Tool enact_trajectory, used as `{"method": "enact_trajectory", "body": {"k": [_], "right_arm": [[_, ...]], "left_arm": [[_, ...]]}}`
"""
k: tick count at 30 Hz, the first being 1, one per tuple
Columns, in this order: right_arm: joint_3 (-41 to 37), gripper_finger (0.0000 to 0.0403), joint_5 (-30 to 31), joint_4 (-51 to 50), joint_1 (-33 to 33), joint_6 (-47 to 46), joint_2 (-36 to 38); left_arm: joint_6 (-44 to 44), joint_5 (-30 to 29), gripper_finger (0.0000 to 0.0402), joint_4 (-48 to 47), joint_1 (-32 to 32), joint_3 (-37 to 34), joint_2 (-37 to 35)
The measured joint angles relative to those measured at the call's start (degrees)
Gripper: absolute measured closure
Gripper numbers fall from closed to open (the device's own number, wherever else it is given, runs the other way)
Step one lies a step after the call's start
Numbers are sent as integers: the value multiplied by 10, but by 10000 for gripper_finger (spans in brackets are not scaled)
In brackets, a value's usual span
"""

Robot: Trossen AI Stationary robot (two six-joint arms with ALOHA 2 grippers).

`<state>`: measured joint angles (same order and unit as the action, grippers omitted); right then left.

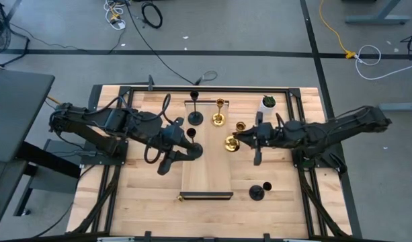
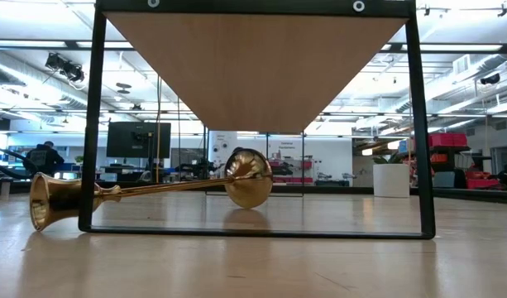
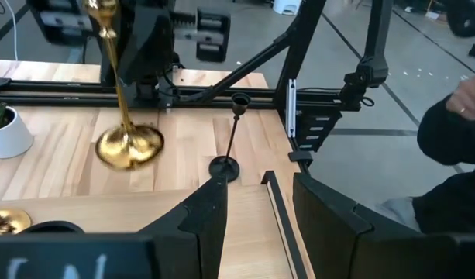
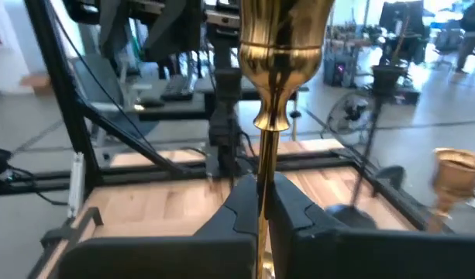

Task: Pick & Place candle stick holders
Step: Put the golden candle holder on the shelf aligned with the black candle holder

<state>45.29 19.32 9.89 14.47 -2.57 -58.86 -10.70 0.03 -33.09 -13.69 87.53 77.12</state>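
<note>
Right gripper [image 1: 236,138] sits at the right edge of the raised shelf [image 1: 207,176], fingers [image 4: 245,203] pinched onto the thin stem of a gold holder [image 1: 231,142]. In the right wrist view the stem runs straight up between the pads, cup overhead, so the grip looks centred and the piece upright.

Judged step: carrying this gold holder to a spot on the shelf. To do it well:
- keep the stem vertical; base is wide and heavy, top is light
- lower until the base lies flat on the wood, then release
- stay clear of the other gold holder [image 1: 220,119] standing just beside it; a nudge would tip it
- smooth metal stem can rotate in the pads, so move slowly

Left gripper [image 1: 189,149] is over the left side of the shelf near a black holder [image 1: 191,135]; its fingers [image 3: 210,213] stand apart with nothing between them.

Other pieces: black holder at the shelf's far end [image 1: 195,118], another black one [image 1: 258,193] standing on the table right of the shelf. White plant pot [image 1: 267,103] at the far right.

Materials: gold ones polished and mirror-like, flared round base, thin rod, small cup. Black ones matte, same shape. Shelf and table [image 1: 145,195] are pale wood in a black metal frame.
</note>
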Motion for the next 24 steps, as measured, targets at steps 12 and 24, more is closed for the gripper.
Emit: {"method": "enact_trajectory", "body": {"k": [12,24], "right_arm": [[-98,403,-9,218,0,15,-50],[-103,403,6,260,0,6,-123]], "left_arm": [[14,-11,250,0,0,0,0],[15,-11,250,3,0,0,0]]}}
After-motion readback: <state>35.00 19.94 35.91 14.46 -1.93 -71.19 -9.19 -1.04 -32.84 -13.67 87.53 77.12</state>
